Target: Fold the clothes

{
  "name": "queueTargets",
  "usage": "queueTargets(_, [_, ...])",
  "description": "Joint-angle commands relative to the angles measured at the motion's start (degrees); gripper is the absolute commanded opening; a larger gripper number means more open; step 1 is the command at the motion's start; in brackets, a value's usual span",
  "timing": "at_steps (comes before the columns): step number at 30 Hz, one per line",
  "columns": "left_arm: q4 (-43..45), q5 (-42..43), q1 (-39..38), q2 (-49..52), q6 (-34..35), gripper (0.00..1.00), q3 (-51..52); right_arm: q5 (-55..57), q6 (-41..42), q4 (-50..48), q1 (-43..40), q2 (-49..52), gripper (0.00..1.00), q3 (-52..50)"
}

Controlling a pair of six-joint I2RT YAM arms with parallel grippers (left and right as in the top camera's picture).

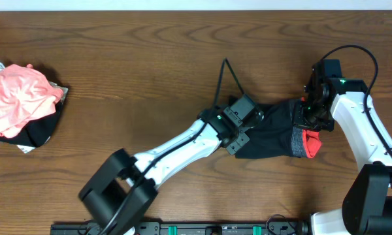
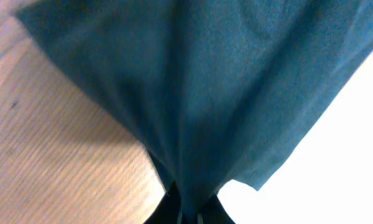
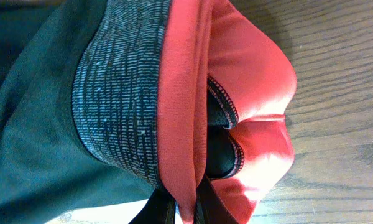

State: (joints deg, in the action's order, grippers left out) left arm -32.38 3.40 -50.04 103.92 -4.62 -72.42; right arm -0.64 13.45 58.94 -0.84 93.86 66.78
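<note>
Dark garment (image 2: 193,93) fills both wrist views, lying mid-right on the brown wood-grain counter (image 1: 117,59); left gripper (image 2: 189,214) pinches its bunched cloth, right gripper (image 3: 189,211) clamps the red-lined waistband (image 3: 121,93) (pink-topped clothes pile (image 1: 19,98) sits far left).

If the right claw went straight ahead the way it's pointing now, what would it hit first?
The right claw pinches the red inner waistband of the dark fabric garment, so that red cloth comes first; the brown wooden table seems to lie beyond it.
</note>
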Motion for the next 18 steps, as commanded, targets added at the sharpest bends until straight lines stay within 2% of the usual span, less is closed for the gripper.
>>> queueTargets(1, [-3.39,-2.64,-0.17,-1.81,5.44,0.06,0.31,-0.02,0.63,0.0,0.48,-0.22,0.07,-0.17])
queueTargets(8, [-10.21,-5.57,-0.13,-1.36,10.43,0.06,0.31,-0.04,0.63,0.07,0.48,-0.22,0.07,-0.17])
queueTargets(10, [-11.61,-9.6,-0.11,-1.36,10.97,0.06,0.33,-0.04,0.63,0.13,0.48,-0.22,0.07,-0.17])
queueTargets(13, [-11.96,-13.42,0.11,-1.36,10.95,0.06,0.31,-0.07,0.63,0.26,0.48,-0.22,0.07,-0.17])
queueTargets(18, [-11.78,-13.51,1.33,-1.36,10.97,0.06,0.33,-4.2,0.66,0.31,0.52,-0.22,0.06,-0.17])
